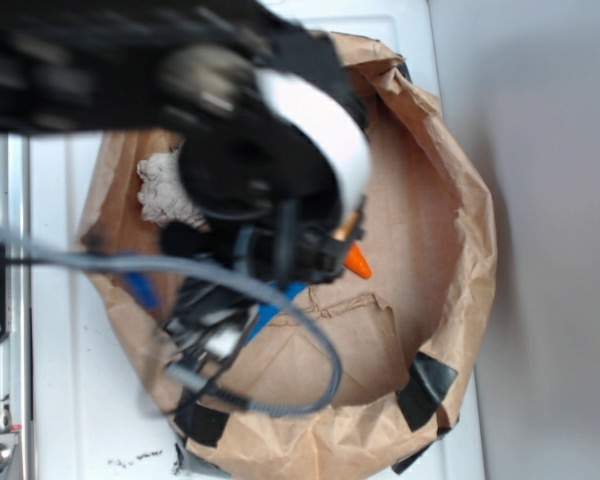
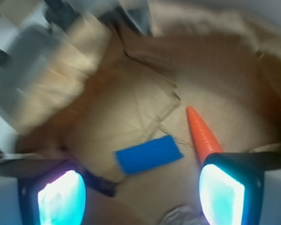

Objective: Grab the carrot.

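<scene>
Glowing fingertips (image 2: 62, 194) of the gripper (image 2: 141, 192) fill the wrist view's lower edge, jaws spread wide and holding nothing. Beside the right one lies the carrot (image 2: 202, 136), inside the paper bag (image 1: 460, 200), near a blue sponge (image 2: 149, 154).

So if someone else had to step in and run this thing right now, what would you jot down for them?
Pincer: open, empty, fingers wide apart above the floor of the brown paper bag.
Carrot: lying flat on the bag floor, tip pointing away from the wrist camera; its thick end is hidden behind the right finger, so it is off to one side, not between the fingers.
Blue sponge: lying left of the carrot, apart from it.
Done: arm is over the bag.
Left: centre the pincer over the carrot, lower, close, lift.
</scene>
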